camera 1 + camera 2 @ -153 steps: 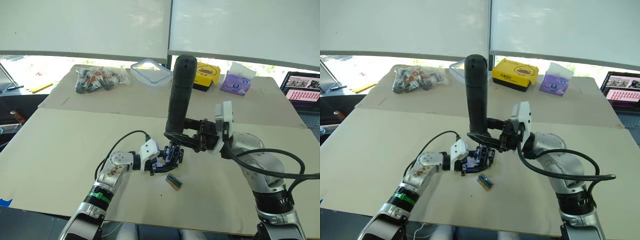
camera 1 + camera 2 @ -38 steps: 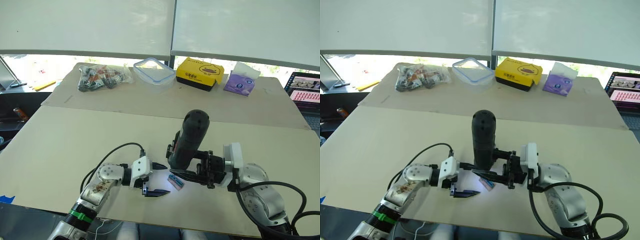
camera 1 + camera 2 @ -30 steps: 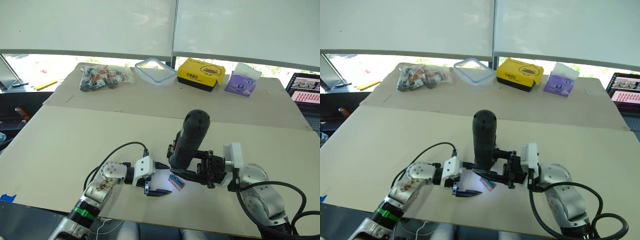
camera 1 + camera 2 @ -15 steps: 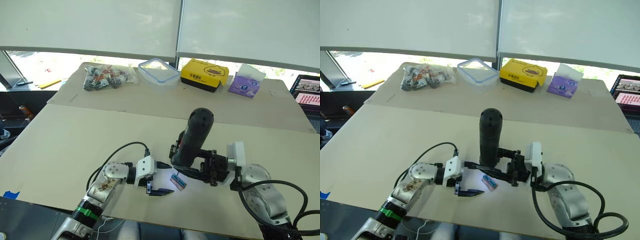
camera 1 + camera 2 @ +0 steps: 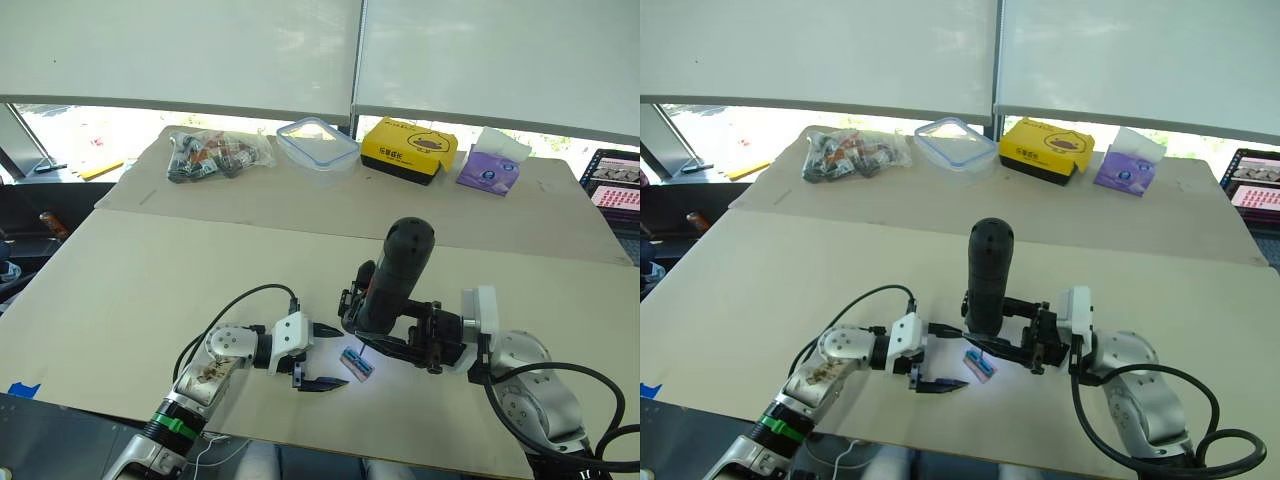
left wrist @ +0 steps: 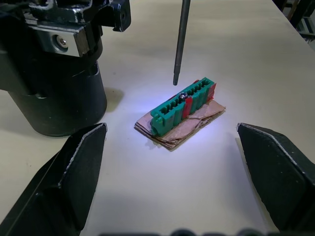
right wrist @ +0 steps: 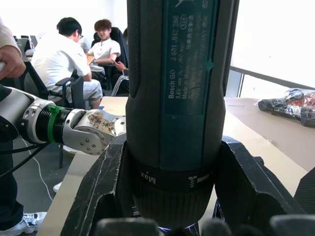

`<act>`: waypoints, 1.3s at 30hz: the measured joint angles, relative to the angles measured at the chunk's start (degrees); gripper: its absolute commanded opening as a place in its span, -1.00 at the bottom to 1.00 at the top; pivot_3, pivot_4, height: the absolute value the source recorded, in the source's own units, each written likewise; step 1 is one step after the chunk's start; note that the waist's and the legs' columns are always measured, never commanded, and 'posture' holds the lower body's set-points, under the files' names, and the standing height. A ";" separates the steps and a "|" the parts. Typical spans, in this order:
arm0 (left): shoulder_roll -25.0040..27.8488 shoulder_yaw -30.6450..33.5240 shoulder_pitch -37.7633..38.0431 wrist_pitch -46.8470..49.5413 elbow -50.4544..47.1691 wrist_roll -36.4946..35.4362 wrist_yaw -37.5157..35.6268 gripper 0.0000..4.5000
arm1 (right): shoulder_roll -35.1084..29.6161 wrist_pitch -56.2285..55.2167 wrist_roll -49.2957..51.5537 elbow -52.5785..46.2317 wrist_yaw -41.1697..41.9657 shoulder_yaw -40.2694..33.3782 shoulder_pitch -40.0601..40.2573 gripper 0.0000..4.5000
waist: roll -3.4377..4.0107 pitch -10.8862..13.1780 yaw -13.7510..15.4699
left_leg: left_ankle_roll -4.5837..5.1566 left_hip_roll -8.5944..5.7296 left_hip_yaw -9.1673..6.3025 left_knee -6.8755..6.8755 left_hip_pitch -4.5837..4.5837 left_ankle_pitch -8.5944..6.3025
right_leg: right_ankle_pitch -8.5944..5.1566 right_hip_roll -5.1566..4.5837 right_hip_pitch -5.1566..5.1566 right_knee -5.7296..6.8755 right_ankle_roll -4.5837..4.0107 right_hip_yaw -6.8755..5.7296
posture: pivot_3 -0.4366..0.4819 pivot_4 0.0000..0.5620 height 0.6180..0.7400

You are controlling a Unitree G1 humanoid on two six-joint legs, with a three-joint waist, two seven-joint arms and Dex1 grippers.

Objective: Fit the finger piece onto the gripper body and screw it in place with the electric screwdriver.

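Observation:
My right gripper (image 5: 372, 330) is shut on the electric screwdriver (image 5: 398, 275), a dark cylinder held nearly upright above the table. Its thin metal bit (image 6: 179, 42) points down, its tip just above a screw on a small green-and-brown block (image 6: 183, 105). My left gripper (image 5: 338, 357) is open and holds nothing, one finger on each side of that block. The gripper body (image 6: 54, 96), black with a round base, stands on the table beside the block, touched by neither gripper. I cannot make out the finger piece.
At the table's back lie a bag of parts (image 5: 215, 155), a clear plastic box (image 5: 318, 143), a yellow box (image 5: 410, 150) and a purple tissue pack (image 5: 490, 170). A laptop (image 5: 615, 190) sits at the far right. The front table edge is close to my left gripper. People sit beyond.
Five seconds ago my left gripper was at the gripper body under the upright screwdriver. It has since drawn back, open. The screwdriver has come down and now hangs over the green block.

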 measured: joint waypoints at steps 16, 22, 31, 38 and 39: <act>-0.03 0.02 0.17 -0.86 0.44 0.00 0.19 0.99 | 0.24 0.01 -0.01 0.00 -0.32 0.89 -0.01 -0.15 | 0.11 -0.07 0.00 | 0.00 -0.01 0.00 0.01 0.00 0.00 | 0.01 0.00 0.01 0.00 0.01 0.00 | -0.05 -0.47 1.00; -0.05 0.02 0.19 -0.89 0.51 0.00 0.19 0.99 | 0.23 0.02 -0.01 0.00 -0.35 0.89 -0.01 -0.15 | 0.14 -0.10 0.00 | 0.00 -0.01 0.00 0.01 0.01 0.00 | 0.01 0.00 0.01 0.00 0.01 0.00 | -0.05 -0.47 1.00; -0.45 0.01 0.25 -0.87 0.48 0.01 0.54 0.99 | 0.22 0.03 -0.01 -0.01 -0.40 1.02 -0.01 -0.15 | 0.16 -0.12 0.00 | 0.00 -0.01 0.00 0.01 0.01 0.00 | 0.01 0.00 0.02 0.00 0.01 0.00 | -0.05 -0.47 1.00; -0.77 0.00 0.28 -0.71 0.28 0.30 0.77 0.99 | 0.07 0.03 -0.01 -0.01 -0.25 1.14 -0.01 -0.15 | 0.16 -0.12 0.01 | 0.00 -0.02 0.00 0.01 0.01 0.00 | 0.01 -0.01 0.02 0.00 0.02 0.00 | -0.05 -0.47 1.00; -0.80 0.00 0.30 -0.67 0.23 0.34 0.81 0.99 | 0.07 0.03 -0.01 -0.01 -0.25 1.16 -0.01 -0.15 | 0.16 -0.12 0.02 | 0.00 -0.02 0.00 0.01 0.01 0.00 | 0.01 -0.01 0.02 0.00 0.02 0.00 | -0.05 -0.47 1.00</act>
